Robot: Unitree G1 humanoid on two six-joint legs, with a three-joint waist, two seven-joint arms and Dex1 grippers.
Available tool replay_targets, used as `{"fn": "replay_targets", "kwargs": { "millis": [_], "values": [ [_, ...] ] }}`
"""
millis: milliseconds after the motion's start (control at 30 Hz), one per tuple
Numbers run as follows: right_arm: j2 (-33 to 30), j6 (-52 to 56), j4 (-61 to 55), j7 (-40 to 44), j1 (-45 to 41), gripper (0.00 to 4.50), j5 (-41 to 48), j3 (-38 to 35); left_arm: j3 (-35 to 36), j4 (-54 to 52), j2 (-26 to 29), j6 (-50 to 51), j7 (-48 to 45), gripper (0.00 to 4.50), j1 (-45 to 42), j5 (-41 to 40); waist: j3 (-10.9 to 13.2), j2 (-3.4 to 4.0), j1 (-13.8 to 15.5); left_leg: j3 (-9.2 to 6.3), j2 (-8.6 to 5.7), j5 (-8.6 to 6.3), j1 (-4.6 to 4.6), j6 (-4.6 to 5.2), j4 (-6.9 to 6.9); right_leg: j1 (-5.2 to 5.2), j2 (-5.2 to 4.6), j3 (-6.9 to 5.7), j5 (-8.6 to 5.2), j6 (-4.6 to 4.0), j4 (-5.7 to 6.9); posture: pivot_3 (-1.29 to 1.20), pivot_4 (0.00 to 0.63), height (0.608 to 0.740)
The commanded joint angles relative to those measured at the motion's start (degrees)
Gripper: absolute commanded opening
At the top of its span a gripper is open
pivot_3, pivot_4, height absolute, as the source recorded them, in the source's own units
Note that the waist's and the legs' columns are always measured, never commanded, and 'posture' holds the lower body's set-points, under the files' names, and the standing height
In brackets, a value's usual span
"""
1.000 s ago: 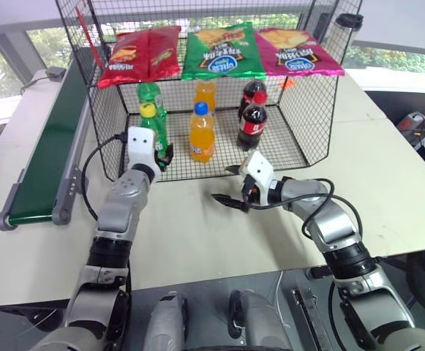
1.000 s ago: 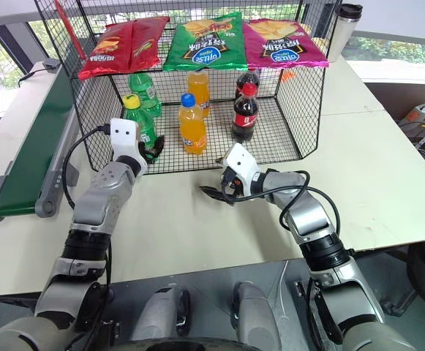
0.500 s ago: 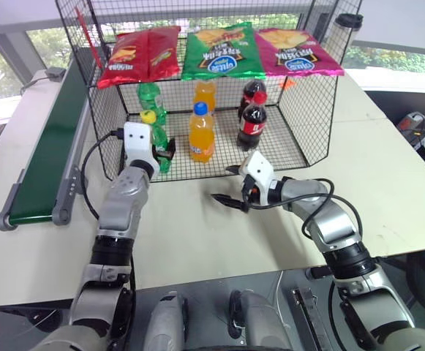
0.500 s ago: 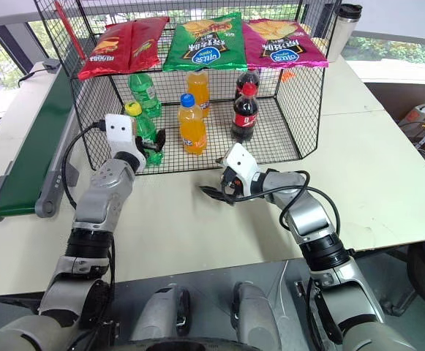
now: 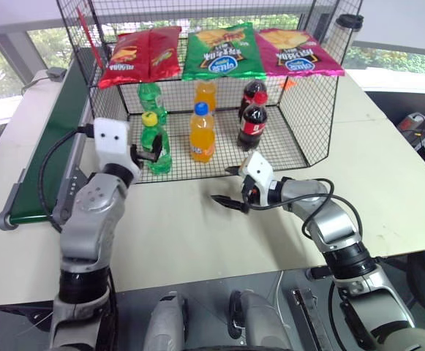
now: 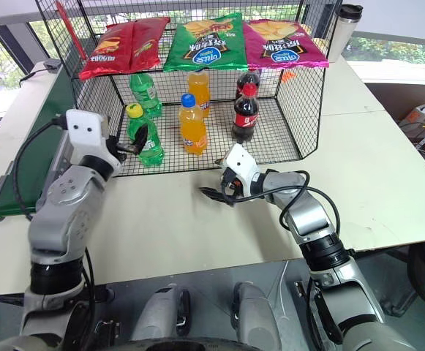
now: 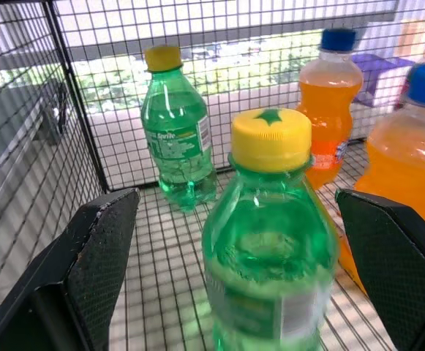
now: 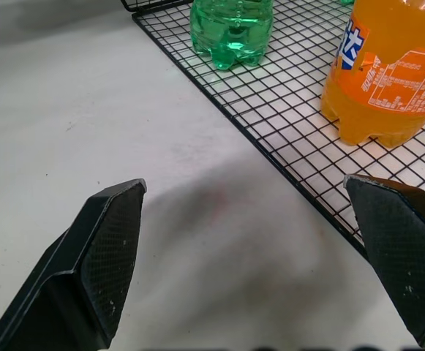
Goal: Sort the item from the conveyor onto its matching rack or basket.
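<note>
Bottle (image 7: 271, 241) dead ahead of you: clear green plastic, yellow cap, pale label band, upright on the cage (image 5: 285, 150) floor's front edge. Your left gripper (image 5: 151, 152) has its jaws spread wide, the bottle framed between them, untouched. Your right gripper (image 5: 230, 191) hangs spread too, over the table (image 5: 190, 227), nothing between its jaws.

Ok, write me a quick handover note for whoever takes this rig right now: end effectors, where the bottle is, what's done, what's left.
Left end effector: open, empty, just in front of the green bottle.
Right end effector: open, empty, over the table in front of the cage.
Green bottle: upright on the cage floor, front left, beside the orange bottle.
Conveyor: nothing on the stretch in view.
Done: bottle placed and let go.
Left: probably just clear the left arm.
</note>
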Motion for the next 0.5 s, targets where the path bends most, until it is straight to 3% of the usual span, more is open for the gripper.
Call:
{"fn": "replay_targets", "kwargs": {
  "millis": [33,233,500],
  "values": [
    [-0.1,-0.5,-2.2,0.3,-1.0,4.5,0.6,-0.8,0.4,-9.0,0.3,2.3,-1.2,4.46,6.4,-1.9,0.0,0.0,0.0,0.0,0.0,0.0,0.0,0.0,0.0,0.0,0.0,0.0,0.0,0.0,0.0,0.0,0.15,0.74],
    [-0.1,-0.4,-2.6,0.2,-0.7,4.5,0.9,-1.0,1.1,-14.2,-0.3,4.4,-1.3,4.46,16.3,-2.9,0.0,0.0,0.1,-0.04,0.0,0.0,0.03,0.0,0.01,0.01,0.01,0.0,-0.01,-0.04,0.03,0.0,0.15,0.74],
    [0.0,-0.6,-2.6,0.5,-0.6,4.5,1.0,-1.1,0.0,-13.0,-1.0,2.1,-1.1,4.46,20.5,-1.2,0.0,0.01,0.1,-0.04,0.0,0.0,0.02,0.0,0.03,0.01,0.01,0.0,-0.02,-0.04,0.01,0.0,0.15,0.74]
  ]
}}
